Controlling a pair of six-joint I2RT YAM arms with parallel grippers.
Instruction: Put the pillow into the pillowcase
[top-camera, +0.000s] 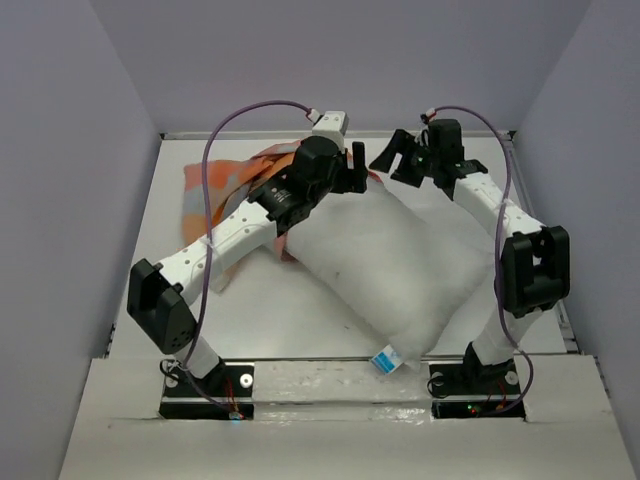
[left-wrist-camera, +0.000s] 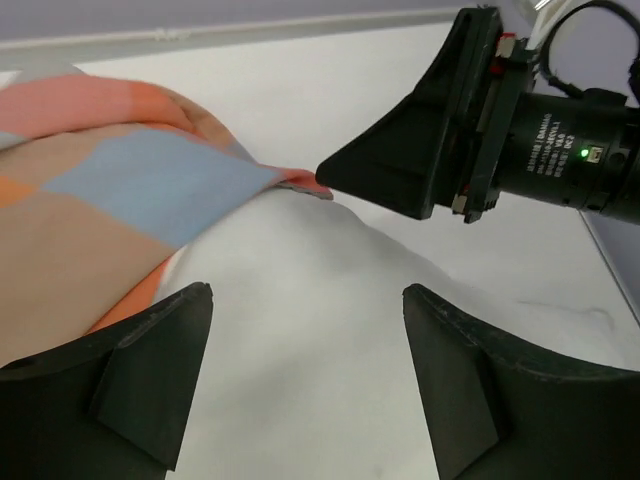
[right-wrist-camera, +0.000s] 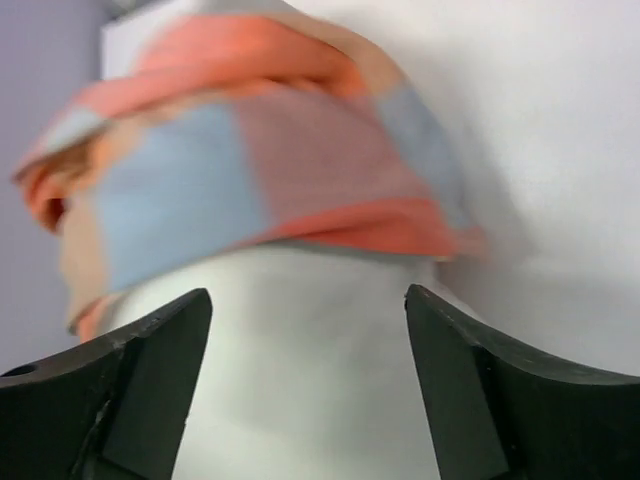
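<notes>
The white pillow (top-camera: 390, 270) lies diagonally across the table, its far end tucked into the mouth of the checked pillowcase (top-camera: 215, 185), which is bunched at the back left. My left gripper (top-camera: 353, 165) hovers open over the pillow's far end; its wrist view shows bare pillow (left-wrist-camera: 300, 310) between the fingers of the left gripper (left-wrist-camera: 307, 290) and the pillowcase (left-wrist-camera: 120, 190) edge just ahead. My right gripper (top-camera: 398, 160) faces it, open, a short gap away. In the right wrist view, the right gripper (right-wrist-camera: 308, 295) holds nothing over the pillow (right-wrist-camera: 300, 380), with the pillowcase (right-wrist-camera: 240, 170) rim beyond.
A small blue and white tag (top-camera: 386, 361) sticks out of the pillow's near corner by the table's (top-camera: 250, 310) front edge. Grey walls close in the table on the left, right and back. The right gripper's finger (left-wrist-camera: 400, 170) shows close ahead in the left wrist view.
</notes>
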